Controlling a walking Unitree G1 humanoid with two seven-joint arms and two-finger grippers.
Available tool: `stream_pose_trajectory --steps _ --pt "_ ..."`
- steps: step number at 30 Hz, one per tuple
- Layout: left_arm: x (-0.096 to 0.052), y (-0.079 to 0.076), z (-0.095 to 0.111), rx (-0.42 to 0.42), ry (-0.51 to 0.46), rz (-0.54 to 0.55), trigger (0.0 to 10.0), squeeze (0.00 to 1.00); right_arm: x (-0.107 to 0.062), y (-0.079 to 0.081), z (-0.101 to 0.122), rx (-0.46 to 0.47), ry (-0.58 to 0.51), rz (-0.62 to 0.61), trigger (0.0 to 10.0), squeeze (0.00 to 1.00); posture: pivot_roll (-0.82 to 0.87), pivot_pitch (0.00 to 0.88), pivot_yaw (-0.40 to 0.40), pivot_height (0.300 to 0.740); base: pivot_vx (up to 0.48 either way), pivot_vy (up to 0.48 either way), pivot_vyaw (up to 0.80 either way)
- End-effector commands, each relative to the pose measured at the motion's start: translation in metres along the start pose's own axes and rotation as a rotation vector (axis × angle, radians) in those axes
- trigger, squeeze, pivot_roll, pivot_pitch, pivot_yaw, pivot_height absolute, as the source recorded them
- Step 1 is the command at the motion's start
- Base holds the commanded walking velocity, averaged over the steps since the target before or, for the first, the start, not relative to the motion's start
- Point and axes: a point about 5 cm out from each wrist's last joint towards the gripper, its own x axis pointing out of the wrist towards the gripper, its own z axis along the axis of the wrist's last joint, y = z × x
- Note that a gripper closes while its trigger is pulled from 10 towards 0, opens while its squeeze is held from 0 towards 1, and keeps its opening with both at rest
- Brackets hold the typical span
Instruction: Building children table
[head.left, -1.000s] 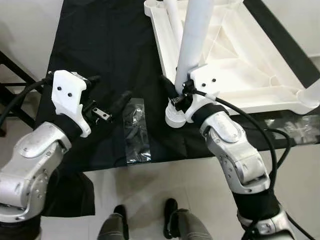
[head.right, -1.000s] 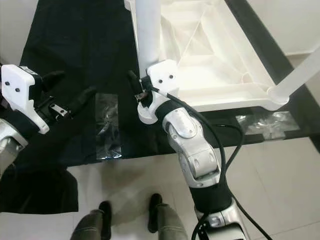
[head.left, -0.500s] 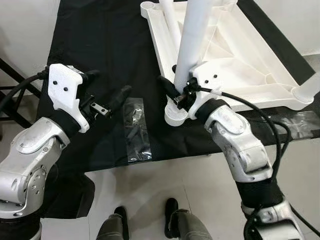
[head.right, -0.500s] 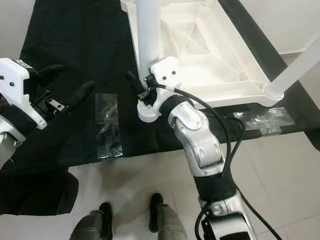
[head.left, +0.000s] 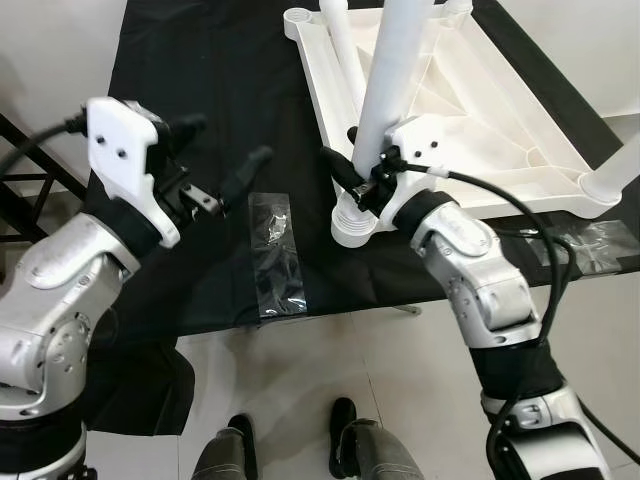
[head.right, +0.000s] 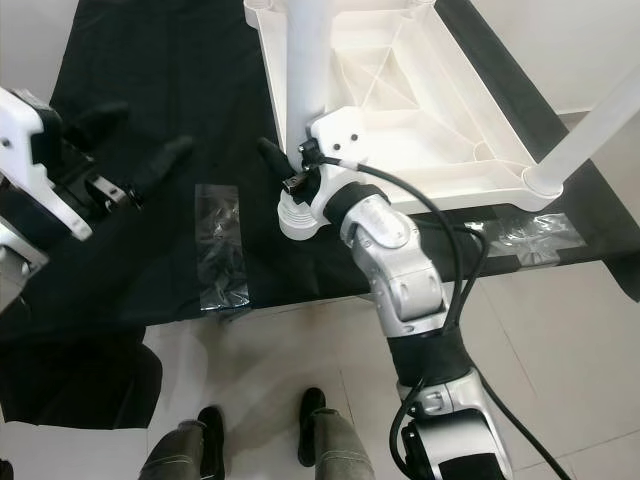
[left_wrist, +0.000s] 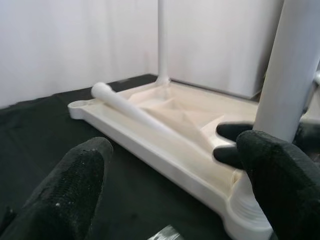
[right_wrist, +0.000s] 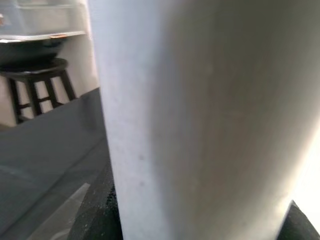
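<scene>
The white children's table top (head.left: 480, 120) lies upside down on a black cloth (head.left: 200, 60). A white leg (head.left: 385, 90) stands upright in its near left corner socket (head.left: 352, 222). My right gripper (head.left: 350, 160) is shut on this leg just above the socket; in the right wrist view the leg (right_wrist: 200, 115) is pressed up close. My left gripper (head.left: 222, 145) hovers open over the cloth to the left, with nothing between its fingers (left_wrist: 75, 190). Another leg (head.left: 345, 50) lies inside the top, and a third leg (head.left: 615, 175) stands at the near right corner.
A clear plastic bag of small parts (head.left: 277, 255) lies on the cloth between my arms. A second clear bag (head.left: 590, 240) lies by the right corner. The cloth's front edge meets white floor tiles (head.left: 300, 370). A dark frame (head.left: 20, 150) stands at far left.
My left gripper has risen and moved farther out over the cloth, still open. The right gripper stays shut on the upright leg. The camera has shifted slightly.
</scene>
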Motion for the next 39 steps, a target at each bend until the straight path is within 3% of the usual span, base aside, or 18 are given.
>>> stream_pose_trajectory --steps 1,4,6,8,9,10,11,14,16,18,24,25,26,28,30,35,39 --pt "-0.001 -0.001 0.001 -0.032 -0.004 -0.022 10.0 0.0 -0.006 0.01 -0.042 0.048 0.204 0.015 10.0 0.0 0.09 0.329 -0.064 0.74 0.0 0.0 0.0" --pt "0.006 -0.007 0.008 -0.105 -0.037 -0.099 10.0 0.0 -0.006 0.013 -0.048 0.051 0.229 -0.008 10.0 0.0 0.1 0.327 -0.061 0.74 0.0 0.0 0.0" --pt "0.016 -0.018 0.017 -0.209 -0.077 -0.214 10.0 0.0 -0.004 0.013 -0.051 0.055 0.239 -0.034 10.0 0.0 0.09 0.323 -0.063 0.74 0.0 0.0 0.0" --pt "0.016 -0.018 0.017 -0.209 -0.077 -0.214 10.0 0.0 -0.004 0.013 -0.051 0.055 0.239 -0.034 10.0 0.0 0.09 0.323 -0.063 0.74 0.0 0.0 0.0" --pt "0.021 -0.025 0.021 -0.261 -0.098 -0.298 10.0 0.26 -0.003 0.013 -0.051 0.056 0.241 -0.051 10.0 0.0 0.09 0.32 -0.063 0.74 0.0 0.0 0.0" --pt "0.027 -0.033 0.024 -0.318 -0.104 -0.391 10.0 1.0 -0.002 0.011 -0.052 0.051 0.246 -0.071 10.0 0.0 0.09 0.315 -0.062 0.74 0.0 0.0 0.0" --pt "0.034 -0.04 0.028 -0.345 -0.1 -0.466 10.0 1.0 0.0 0.008 -0.052 0.046 0.251 -0.102 10.0 0.0 0.09 0.312 -0.062 0.74 0.0 0.0 0.0" --pt "0.04 -0.044 0.03 -0.361 -0.093 -0.502 10.0 1.0 0.001 0.006 -0.052 0.042 0.255 -0.127 10.0 0.0 0.09 0.312 -0.062 0.74 0.0 0.0 0.0" --pt "0.056 -0.048 0.034 -0.393 -0.079 -0.557 10.0 1.0 0.001 0.0 -0.052 0.055 0.254 -0.234 10.0 0.0 0.09 0.306 -0.057 0.74 0.0 0.0 0.0" --pt "0.061 -0.05 0.035 -0.401 -0.072 -0.581 10.0 1.0 0.001 0.0 -0.053 0.066 0.254 -0.277 10.0 0.0 0.09 0.303 -0.053 0.74 0.0 0.0 0.0" --pt "0.08 -0.053 0.038 -0.374 -0.039 -0.614 10.0 1.0 0.0 0.01 -0.054 0.09 0.249 -0.358 10.0 0.0 0.09 0.3 -0.044 0.74 0.0 0.0 0.0" --pt "0.088 -0.052 0.039 -0.345 -0.027 -0.599 10.0 0.2 0.001 0.017 -0.054 0.102 0.24 -0.375 10.0 0.0 0.09 0.298 -0.038 0.74 0.0 0.0 0.0" --pt "0.095 -0.05 0.041 -0.322 -0.025 -0.579 10.0 0.0 0.003 0.023 -0.053 0.115 0.229 -0.382 10.0 0.0 0.09 0.296 -0.032 0.74 0.0 0.0 0.0" --pt "0.095 -0.05 0.041 -0.322 -0.025 -0.579 10.0 0.0 0.003 0.023 -0.053 0.115 0.229 -0.382 10.0 0.0 0.09 0.296 -0.032 0.74 0.0 0.0 0.0" --pt "0.109 -0.047 0.046 -0.263 -0.044 -0.531 10.0 0.0 0.006 0.034 -0.051 0.139 0.216 -0.377 10.0 0.0 0.09 0.295 -0.028 0.74 0.0 0.0 0.0" --pt "0.125 -0.048 0.048 -0.195 -0.07 -0.486 10.0 0.0 0.01 0.039 -0.051 0.149 0.214 -0.375 10.0 0.0 0.09 0.294 -0.027 0.74 0.0 0.0 0.0" --pt "0.13 -0.049 0.048 -0.196 -0.074 -0.48 10.0 0.0 0.011 0.04 -0.052 0.147 0.217 -0.38 10.0 0.0 0.09 0.293 -0.026 0.74 0.0 0.0 0.0"
